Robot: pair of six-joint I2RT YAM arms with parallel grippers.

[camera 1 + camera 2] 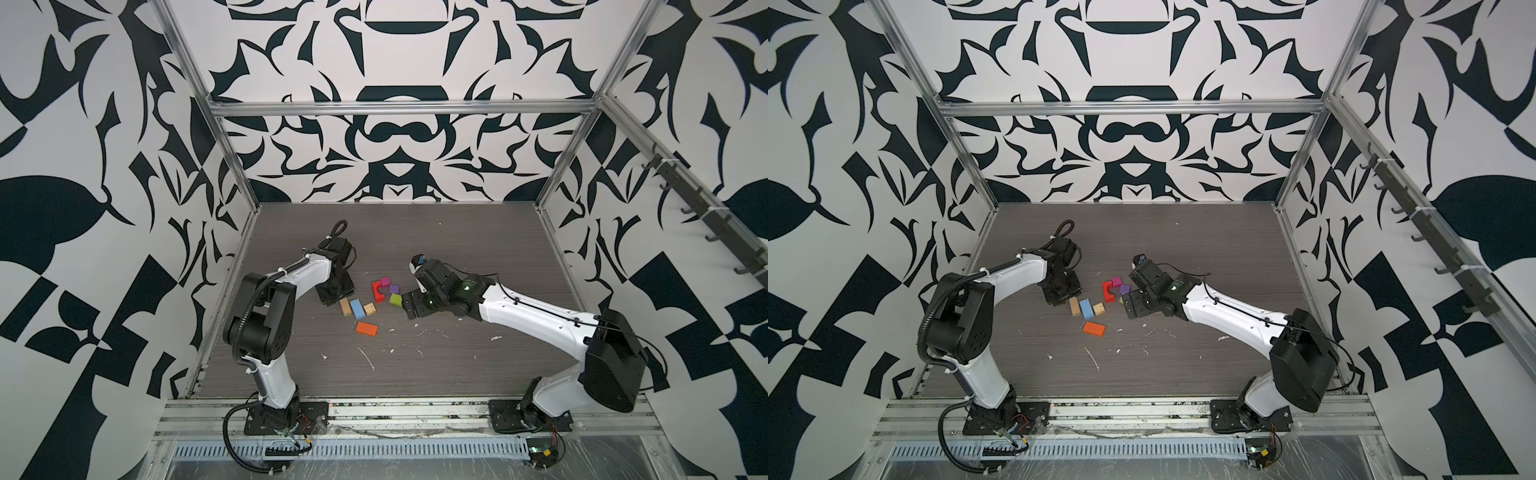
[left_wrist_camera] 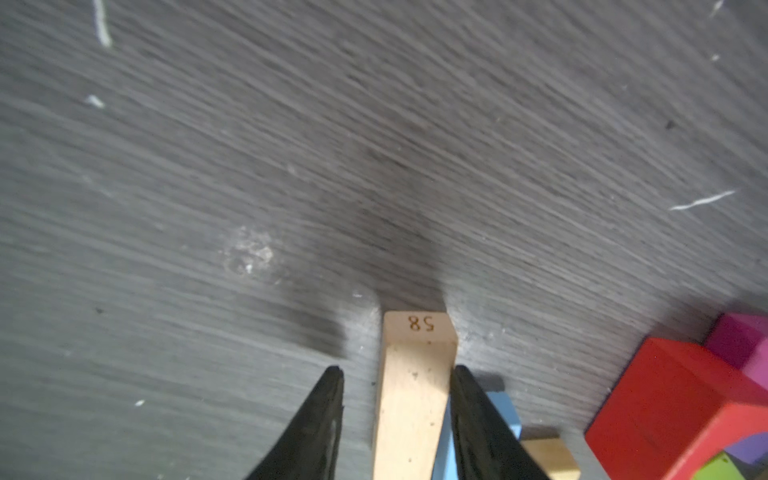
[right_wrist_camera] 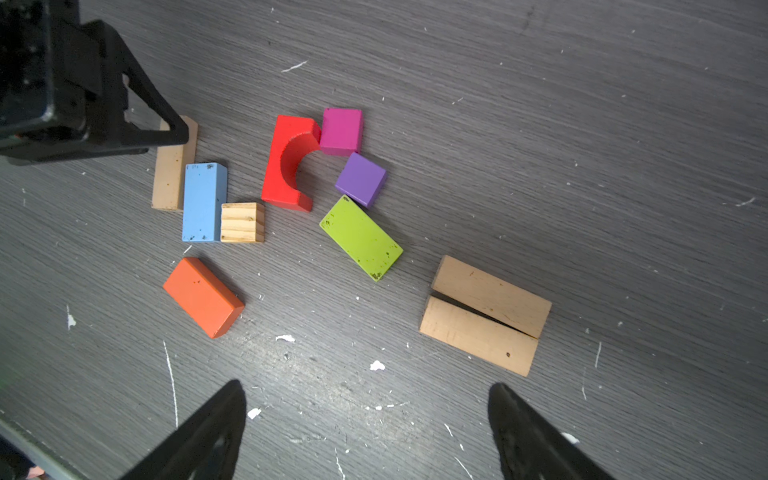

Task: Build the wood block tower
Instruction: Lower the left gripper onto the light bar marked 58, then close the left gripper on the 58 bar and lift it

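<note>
Two grippers noted: left gripper [image 2: 397, 370] straddles tan plank [image 2: 415, 399] mid-desk [image 1: 457, 374], one finger touching, other just clear, ungrasped; right gripper [image 3: 368, 386] spread wide, empty.

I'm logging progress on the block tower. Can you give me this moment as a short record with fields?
tower: not started, no block stacked
left gripper: jaws astride tan plank, gap on one side
right gripper: jaws open, empty, above the table
loose on table: orange block, blue block, tan cube, red arch, magenta block, purple block, lime block, two tan planks
touching: blue block and tan cube
</note>
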